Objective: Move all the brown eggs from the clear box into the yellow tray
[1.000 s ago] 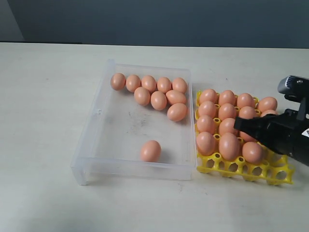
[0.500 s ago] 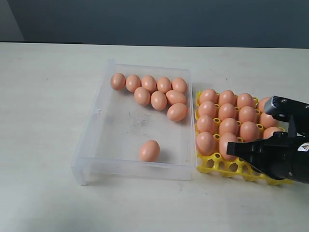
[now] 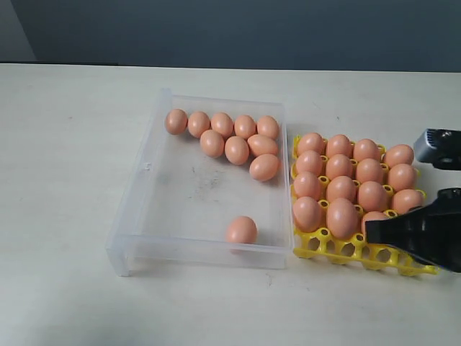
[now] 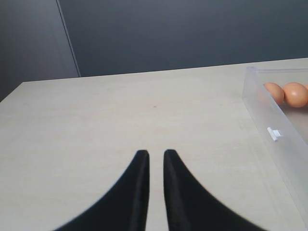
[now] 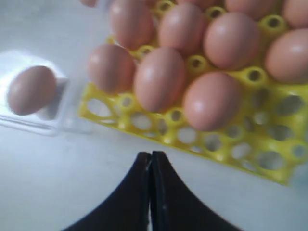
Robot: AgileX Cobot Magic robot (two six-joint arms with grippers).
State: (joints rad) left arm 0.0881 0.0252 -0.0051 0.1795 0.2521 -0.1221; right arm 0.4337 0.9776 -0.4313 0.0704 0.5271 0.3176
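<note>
Pale table [image 3: 72, 180], dark wall [image 3: 230, 29]: I counted ten brown eggs [image 3: 236, 150] in the clear box [image 3: 194, 194], fifteen in the yellow tray [image 3: 338, 252]; right gripper [image 5: 150, 156] pressed together, left gripper [image 4: 155, 154] barely parted

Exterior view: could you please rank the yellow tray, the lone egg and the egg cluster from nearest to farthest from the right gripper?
1. Yellow tray, just beside the right gripper.
2. Lone egg, at the box's front wall.
3. Egg cluster, at the box's far corner.
</note>
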